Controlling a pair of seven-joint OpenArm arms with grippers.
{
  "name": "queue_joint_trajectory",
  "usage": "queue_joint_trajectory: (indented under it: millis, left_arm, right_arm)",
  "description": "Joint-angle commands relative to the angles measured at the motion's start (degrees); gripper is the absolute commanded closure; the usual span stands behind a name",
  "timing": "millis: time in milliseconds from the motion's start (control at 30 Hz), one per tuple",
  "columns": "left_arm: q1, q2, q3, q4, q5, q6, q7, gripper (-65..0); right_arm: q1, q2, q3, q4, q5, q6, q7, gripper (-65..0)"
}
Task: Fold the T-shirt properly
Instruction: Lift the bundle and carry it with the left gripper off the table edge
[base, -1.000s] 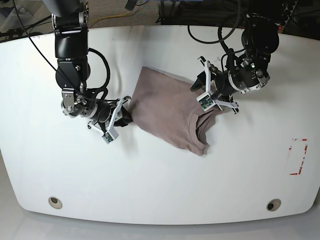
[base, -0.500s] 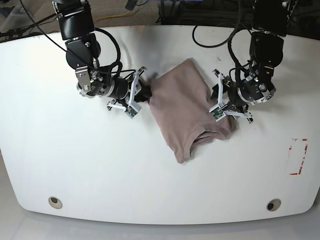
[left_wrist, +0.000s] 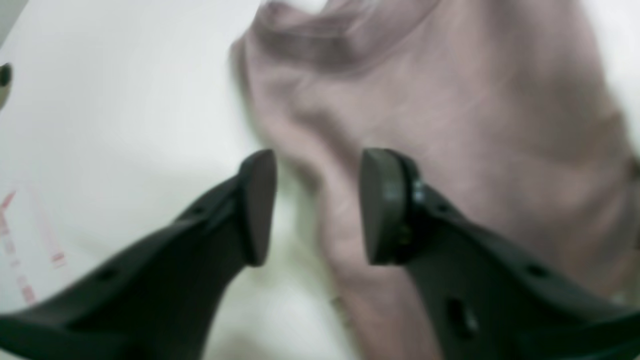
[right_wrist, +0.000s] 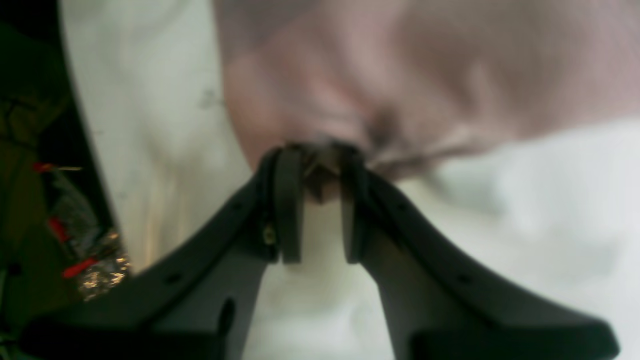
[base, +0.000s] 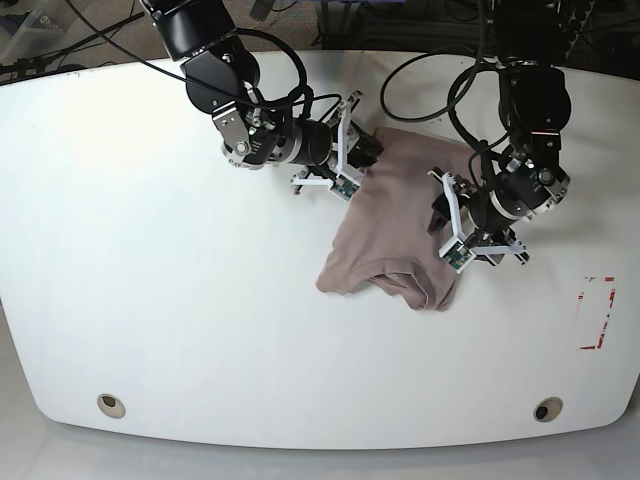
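Note:
The mauve-brown T-shirt (base: 395, 225) lies folded into a small bundle on the white table (base: 150, 300), right of centre. My right gripper (base: 365, 155) is at the bundle's upper-left corner. In the right wrist view this gripper (right_wrist: 320, 160) is shut on a bunched bit of the T-shirt (right_wrist: 400, 75). My left gripper (base: 448, 228) sits at the bundle's right edge. In the blurred left wrist view the left gripper (left_wrist: 317, 205) stands open, its jaws astride the hem of the T-shirt (left_wrist: 450, 125), with white table showing in the gap.
A red-marked rectangle (base: 597, 312) is taped near the table's right edge and shows faintly as red marks (left_wrist: 30, 240) in the left wrist view. Two round holes (base: 111, 404) (base: 546, 409) sit near the front edge. Cables and dark gear crowd the back edge.
The right gripper has dragged its shirt corner up and to the right, turning the bundle. The left gripper has shifted down along the right edge and its jaws have stayed parted.

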Motion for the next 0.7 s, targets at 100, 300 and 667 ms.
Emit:
queue_joint_trajectory:
  millis: [100, 300, 667]
  left_arm:
    - [0.9, 4.7, 0.2, 0.9, -0.8, 6.7, 1.1, -41.7]
    - [3.4, 6.5, 0.3, -4.1, -1.1, 10.8, -4.4, -43.1]
    - [3.6, 5.4, 2.6, -20.7, -0.7, 15.8, -14.6, -42.9]
  right_arm:
    - [0.6, 1.7, 5.1, 1.6, 1.0, 0.6, 0.9, -12.2]
    - [0.5, 4.3, 8.7, 4.4, 1.1, 0.6, 0.8, -12.2]
    - [-0.1, 5.6, 12.6, 4.6, 2.2, 0.6, 0.8, -12.2]
